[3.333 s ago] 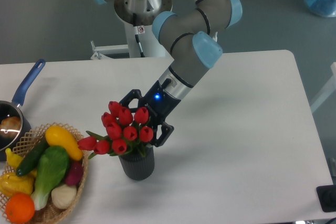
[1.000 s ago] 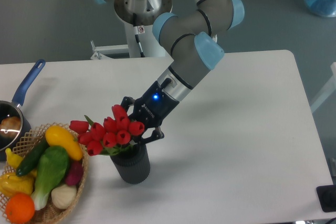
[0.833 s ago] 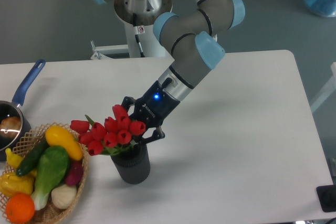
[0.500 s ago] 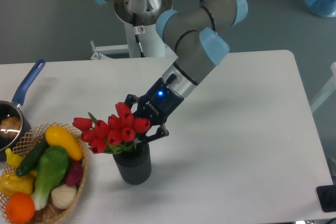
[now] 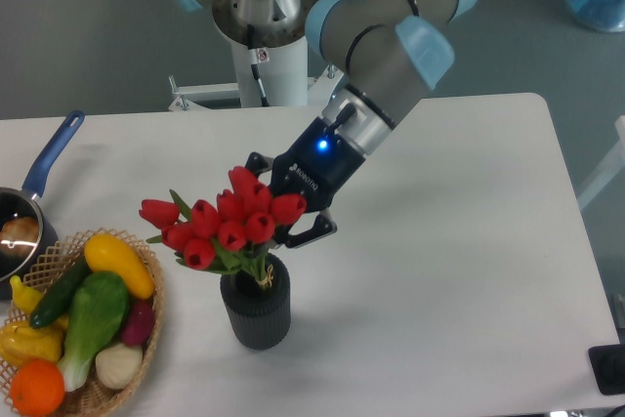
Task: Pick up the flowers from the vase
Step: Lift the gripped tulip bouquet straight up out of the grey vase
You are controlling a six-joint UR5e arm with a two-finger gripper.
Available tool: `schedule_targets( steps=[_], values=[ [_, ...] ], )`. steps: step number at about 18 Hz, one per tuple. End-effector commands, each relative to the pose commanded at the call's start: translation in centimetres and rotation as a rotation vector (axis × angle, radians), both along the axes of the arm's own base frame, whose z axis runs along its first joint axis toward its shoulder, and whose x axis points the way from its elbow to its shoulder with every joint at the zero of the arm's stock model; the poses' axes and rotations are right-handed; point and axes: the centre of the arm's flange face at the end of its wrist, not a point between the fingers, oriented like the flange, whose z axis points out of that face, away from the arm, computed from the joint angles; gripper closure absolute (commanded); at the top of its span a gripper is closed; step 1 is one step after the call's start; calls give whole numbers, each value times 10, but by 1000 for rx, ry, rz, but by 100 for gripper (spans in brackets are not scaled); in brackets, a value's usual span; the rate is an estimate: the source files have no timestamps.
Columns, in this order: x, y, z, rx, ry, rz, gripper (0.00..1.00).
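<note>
Fixed camera: gripper (image 5: 293, 210) pinched the flowers (image 5: 227, 227), fingers mostly hidden behind the buds. Bunch raised and tilted left, stem ends still inside the vase, pale band just at the vase (image 5: 256, 300) mouth. Best lifted straight up, grip kept firm, without tipping the vase.

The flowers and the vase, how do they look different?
The flowers are bright red with green leaves; the vase is dark grey and ribbed. The flowers lean sideways, held by the tool; the vase stands upright on the table. The flowers' stems reach into the vase's mouth.
</note>
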Motion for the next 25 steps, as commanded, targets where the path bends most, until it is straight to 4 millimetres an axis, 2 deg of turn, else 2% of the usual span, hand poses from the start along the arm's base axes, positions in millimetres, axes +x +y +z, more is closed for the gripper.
schedule_targets(
  steps=[4, 7, 15, 21, 25],
  values=[
    [-4, -13, 19, 53, -22, 12, 68],
    [-7, -18, 27, 66, -34, 23, 68],
    [0, -22, 41, 81, -59, 26, 68],
    [13, -29, 66, 108, -107, 32, 68],
    [12, -36, 75, 114, -114, 48, 68]
  ],
)
